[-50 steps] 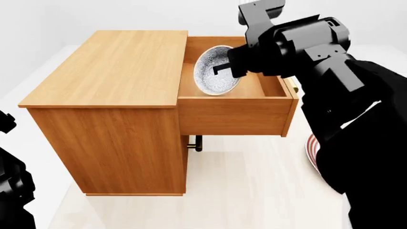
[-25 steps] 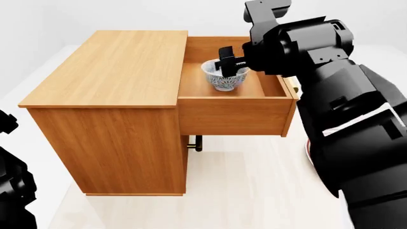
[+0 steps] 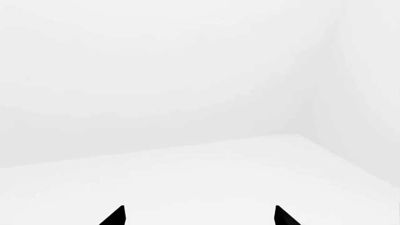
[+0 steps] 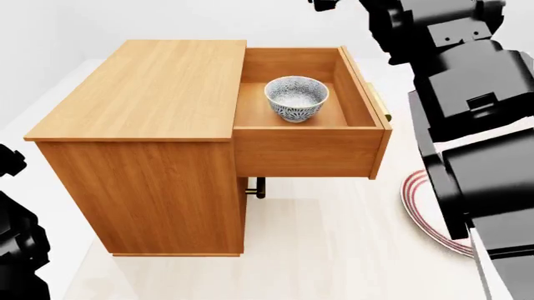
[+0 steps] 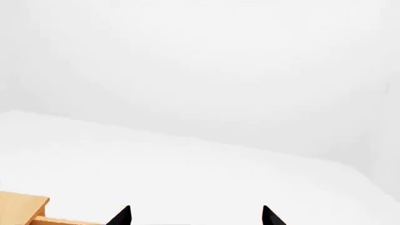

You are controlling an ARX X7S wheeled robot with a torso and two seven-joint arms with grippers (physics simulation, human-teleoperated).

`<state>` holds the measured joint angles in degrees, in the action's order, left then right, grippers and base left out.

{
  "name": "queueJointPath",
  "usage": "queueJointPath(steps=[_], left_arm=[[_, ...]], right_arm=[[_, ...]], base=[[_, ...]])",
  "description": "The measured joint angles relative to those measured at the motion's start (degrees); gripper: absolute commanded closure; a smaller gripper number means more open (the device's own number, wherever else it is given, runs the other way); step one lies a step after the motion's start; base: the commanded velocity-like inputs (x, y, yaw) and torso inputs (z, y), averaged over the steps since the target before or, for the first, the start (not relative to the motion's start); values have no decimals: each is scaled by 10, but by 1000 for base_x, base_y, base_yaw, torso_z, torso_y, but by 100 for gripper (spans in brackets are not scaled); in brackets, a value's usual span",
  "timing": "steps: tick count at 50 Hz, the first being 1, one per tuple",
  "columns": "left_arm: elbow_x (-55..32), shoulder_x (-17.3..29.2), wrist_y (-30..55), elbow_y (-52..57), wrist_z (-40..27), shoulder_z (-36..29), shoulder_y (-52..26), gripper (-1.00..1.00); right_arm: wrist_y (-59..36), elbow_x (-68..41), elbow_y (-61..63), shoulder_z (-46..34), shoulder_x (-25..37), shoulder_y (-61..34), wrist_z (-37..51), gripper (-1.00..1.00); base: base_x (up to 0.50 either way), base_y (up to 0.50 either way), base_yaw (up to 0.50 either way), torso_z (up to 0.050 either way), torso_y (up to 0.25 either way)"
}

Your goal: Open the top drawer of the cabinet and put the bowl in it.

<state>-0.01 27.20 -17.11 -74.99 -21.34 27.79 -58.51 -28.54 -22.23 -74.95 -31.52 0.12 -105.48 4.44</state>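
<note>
Orange-brown wood fills the head view: the cabinet (image 4: 142,144) with its top drawer (image 4: 304,147) pulled out, and the bowl (image 4: 296,98) standing upright on the drawer floor, apart from every wall. Only a dark stub of a lower handle (image 4: 257,186) peeps out under the drawer; the lower drawers' fronts are hidden from this angle. A plate (image 4: 426,212) with red rings lies on the floor, mostly covered by the right arm (image 4: 476,125), whose bulk is cut off by the frame's top and right edge. Of the left arm (image 4: 17,250) only a black piece shows at the lower left corner.

Each wrist view shows just two black fingertips. The right gripper (image 5: 194,218) has its tips spread wide, nothing between them, touching nothing; a corner of the cabinet shows at that frame's edge. The left gripper (image 3: 198,218) is likewise spread and bare, facing white wall and floor.

Open space lies above the drawer and over the pale floor in front of the cabinet.
</note>
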Motion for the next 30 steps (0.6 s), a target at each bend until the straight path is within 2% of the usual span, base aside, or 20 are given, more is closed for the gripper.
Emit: queueJointPath(steps=[5,12,21,30], left_arm=[[0,0,0,0,0,-1,0,-100],[0,0,0,0,-1,-2,-1,-100],[1,1,-2,0,-2,-4,-5,-100],[2,2,-6,0,-6,-8,-9,-100]], right_arm=[[11,17,71,13,17,1,41,-100],[-71,-5,341,40,75,69,113,-100],[-180,-73,733,89,157,223,200,-100],[-159,-65,1002,82,232,416,257,-100]], base=[[0,0,0,0,0],[0,0,0,0,0],[0,0,0,0,0],[0,0,0,0,0]])
